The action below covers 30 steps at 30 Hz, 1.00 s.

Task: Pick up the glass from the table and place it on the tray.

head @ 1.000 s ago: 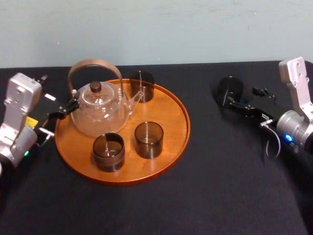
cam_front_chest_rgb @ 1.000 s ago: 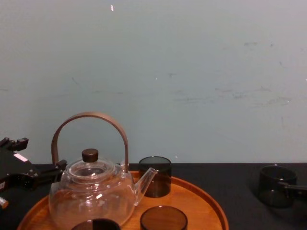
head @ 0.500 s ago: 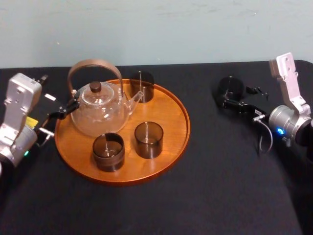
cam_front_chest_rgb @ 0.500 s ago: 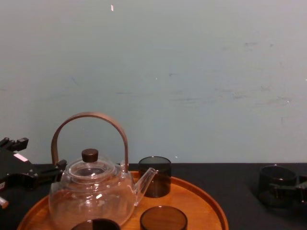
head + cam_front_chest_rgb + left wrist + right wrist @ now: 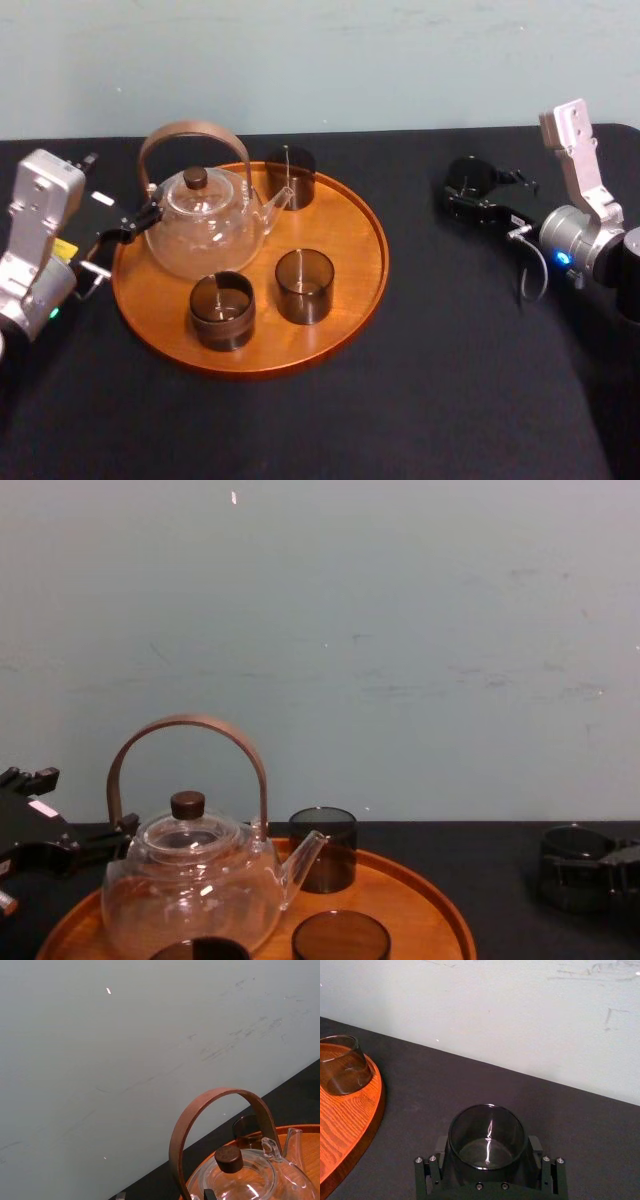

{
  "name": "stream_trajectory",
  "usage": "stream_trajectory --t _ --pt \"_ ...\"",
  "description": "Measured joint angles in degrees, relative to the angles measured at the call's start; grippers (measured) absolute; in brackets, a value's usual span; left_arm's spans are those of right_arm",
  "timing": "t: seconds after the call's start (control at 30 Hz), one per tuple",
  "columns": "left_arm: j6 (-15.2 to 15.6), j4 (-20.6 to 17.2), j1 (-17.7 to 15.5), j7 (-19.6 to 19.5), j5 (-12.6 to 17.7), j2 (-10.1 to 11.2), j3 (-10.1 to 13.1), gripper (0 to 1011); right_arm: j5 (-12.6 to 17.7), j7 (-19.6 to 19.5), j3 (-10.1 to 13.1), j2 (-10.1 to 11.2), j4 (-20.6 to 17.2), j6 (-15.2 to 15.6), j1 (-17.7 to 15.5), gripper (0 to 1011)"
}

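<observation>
Right gripper (image 5: pixel 465 195) now straddles the glass (image 5: pixel 487 1146)
It has slid in from the right over the last second, and its jaws are spread on either side of the glass, which stands on the table (image 5: pixel 430 380), well right of the tray (image 5: pixel 365 240). Closing and lifting look next. The left gripper (image 5: pixel 125 230) is parked at the tray's left edge.

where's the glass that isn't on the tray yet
In the head view the glass sits on the table on the robot's right, apart from the tray, with the right gripper around it.
</observation>
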Motion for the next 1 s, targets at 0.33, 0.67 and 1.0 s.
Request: stream_trajectory --t 0.33,0.67,1.0 --pt "0.00 0.00 0.00 0.00 0.00 0.00 0.00 1009 -0.46 0.40 -0.27 -0.96 3.05 -1.35 1.88 1002" --pt "0.00 0.00 0.00 0.00 0.00 0.00 0.00 1009 -0.46 0.38 -0.25 -0.82 2.62 -1.20 1.63 1002" --pt "0.00 0.00 0.00 0.00 0.00 0.00 0.00 1009 -0.41 0.36 -0.22 -0.76 2.39 -1.08 1.48 1002"
